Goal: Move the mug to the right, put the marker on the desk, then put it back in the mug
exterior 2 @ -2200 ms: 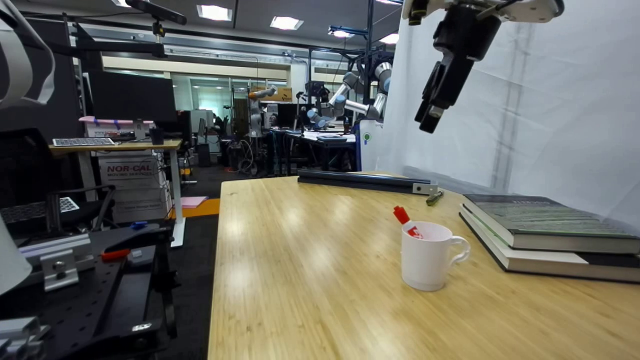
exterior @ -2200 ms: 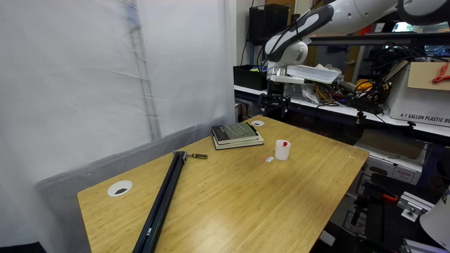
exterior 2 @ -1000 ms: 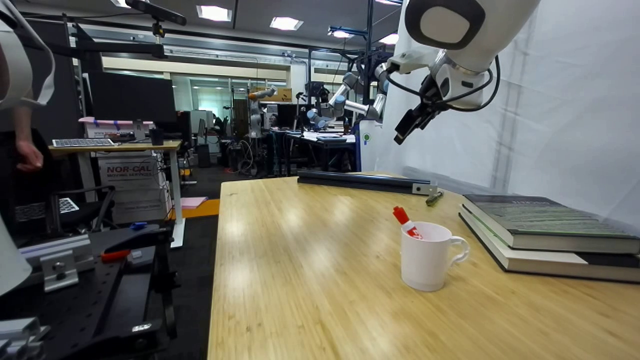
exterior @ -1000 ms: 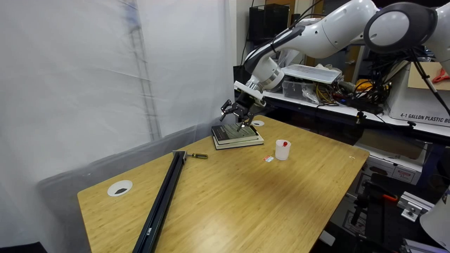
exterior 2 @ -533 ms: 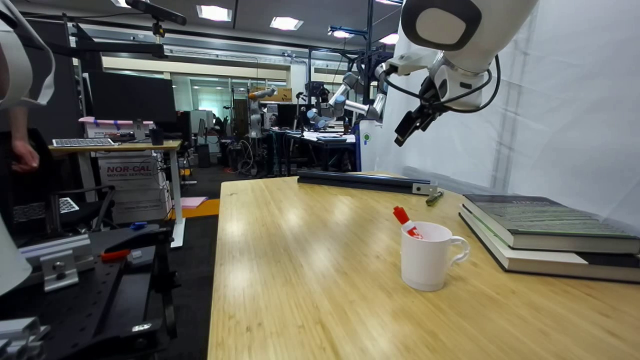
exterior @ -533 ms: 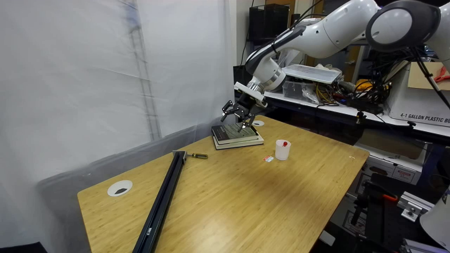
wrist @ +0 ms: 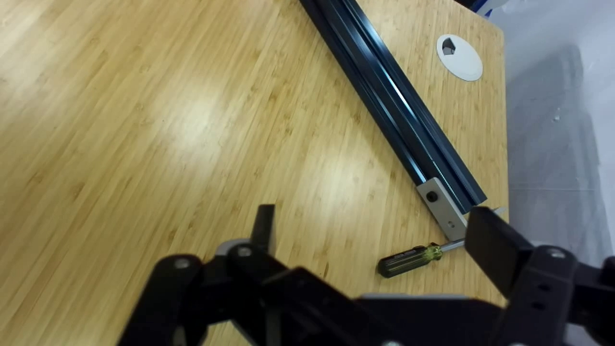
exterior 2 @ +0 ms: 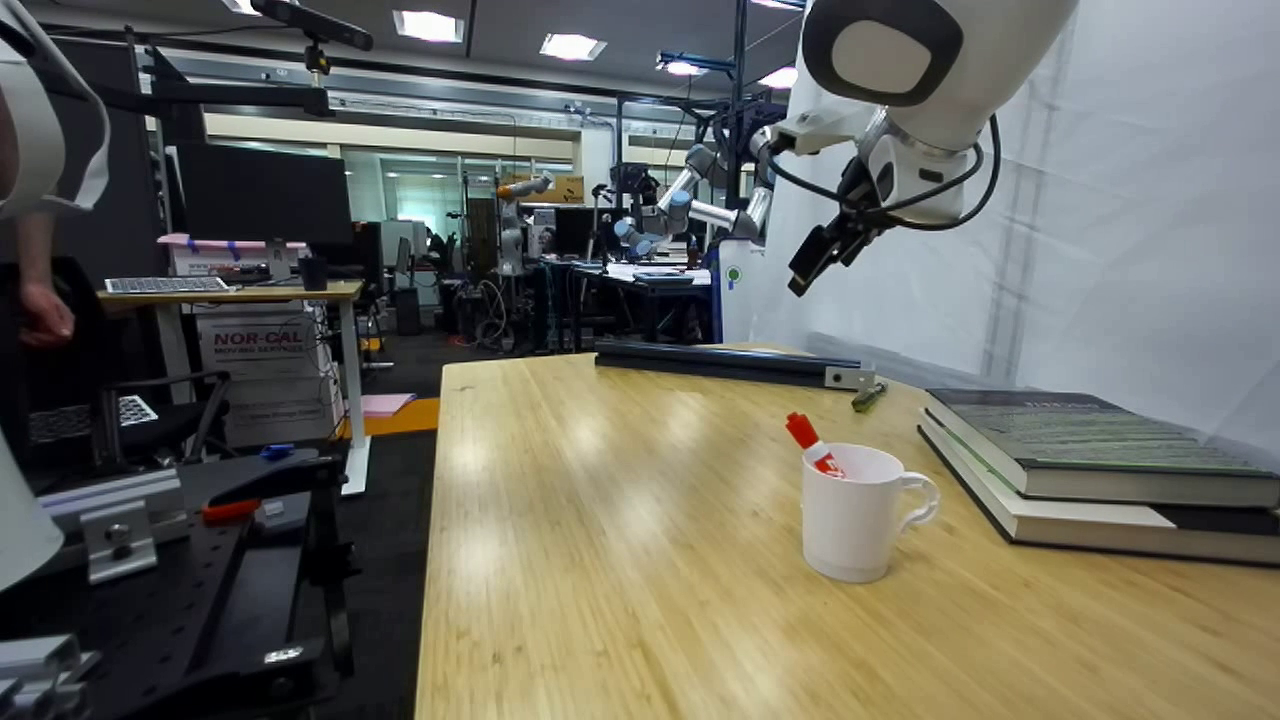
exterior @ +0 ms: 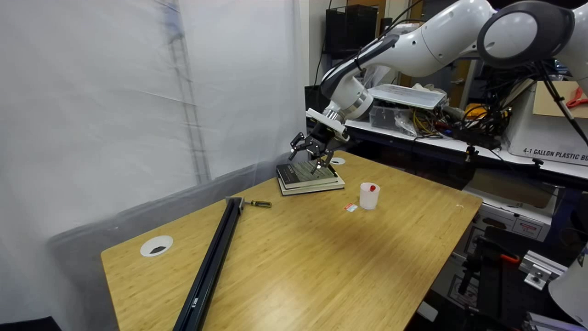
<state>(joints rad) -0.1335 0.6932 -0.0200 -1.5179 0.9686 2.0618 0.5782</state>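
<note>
The small white mug (exterior: 369, 199) stands upright on the light-wood desk (exterior: 317, 262). It also shows in an exterior view (exterior 2: 848, 530), its handle toward the books. The red-capped marker (exterior 2: 803, 430) leans inside the mug, its cap above the rim; only the red cap (exterior: 372, 188) shows in an exterior view. My gripper (exterior: 302, 164) is tilted in the air, in front of the books in that view, apart from the mug. Its fingers are spread wide with nothing between them in the wrist view (wrist: 375, 221). The mug and marker are out of the wrist view.
Two stacked books (exterior: 308, 177) lie near the mug. A long black bar (exterior: 213, 262) lies along the desk, with a screwdriver (wrist: 408, 260) at its bracketed end. A small scrap (exterior: 351, 208) lies beside the mug. A white-ringed cable hole (exterior: 156, 246) is near the desk's edge.
Over two seconds ago the gripper pointed straight down farther back; it has since swung toward the books and tilted. In the last second it is almost still. The mug and marker have not moved.
</note>
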